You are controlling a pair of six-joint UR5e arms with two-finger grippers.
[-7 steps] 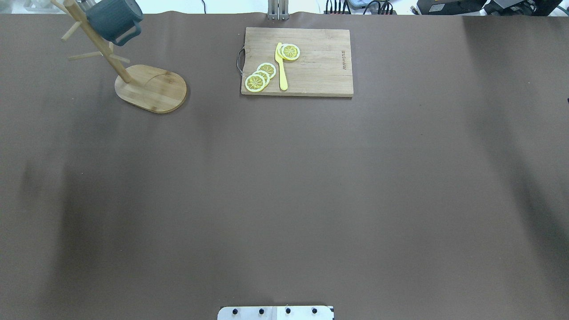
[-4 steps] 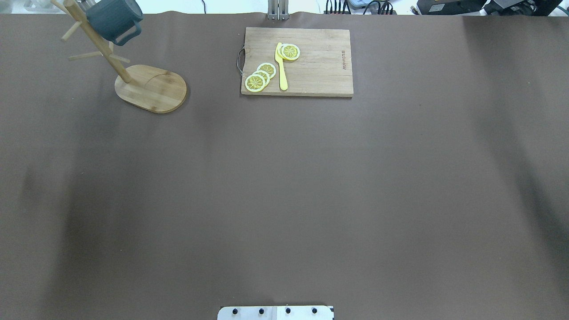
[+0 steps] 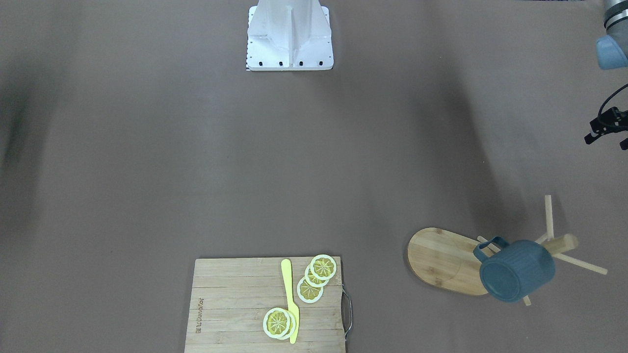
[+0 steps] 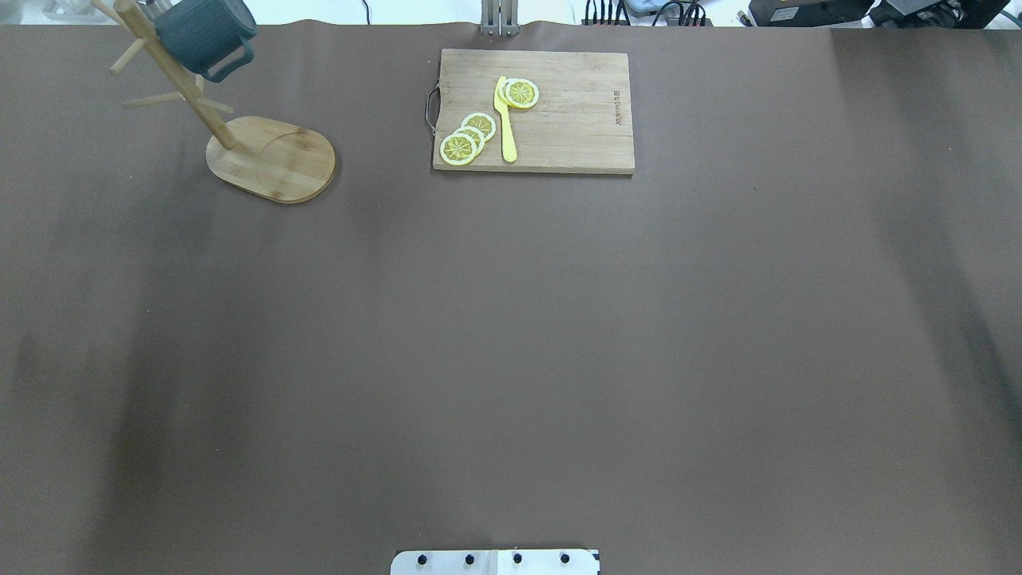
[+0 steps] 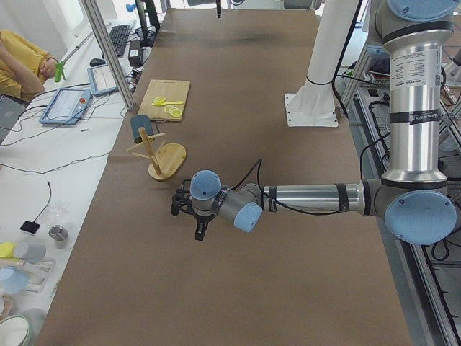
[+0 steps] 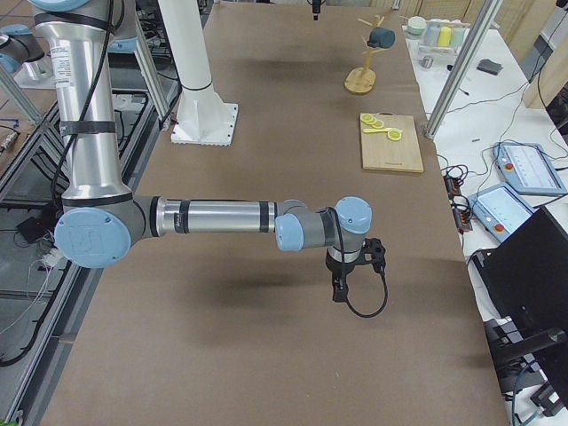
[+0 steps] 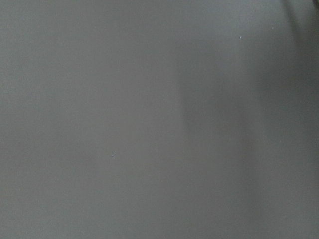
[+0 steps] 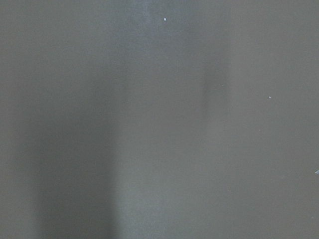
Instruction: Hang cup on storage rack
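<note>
Slate-blue ribbed cup (image 4: 207,32) is hanging on the bamboo storage rack (image 4: 271,160) — left claw (image 5: 199,232) and right claw (image 6: 338,293) are hovering away over the bench, both open; engraving on the wooden cutting board (image 4: 559,136) is illegible.

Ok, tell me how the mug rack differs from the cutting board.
The storage rack stands upright, a post with pegs on an oval base; the cutting board lies flat and is rectangular. The rack holds the cup hanging from a peg; the board carries lemon slices and a yellow knife. The board has a metal handle; the rack has none. Both are light wood.
</note>
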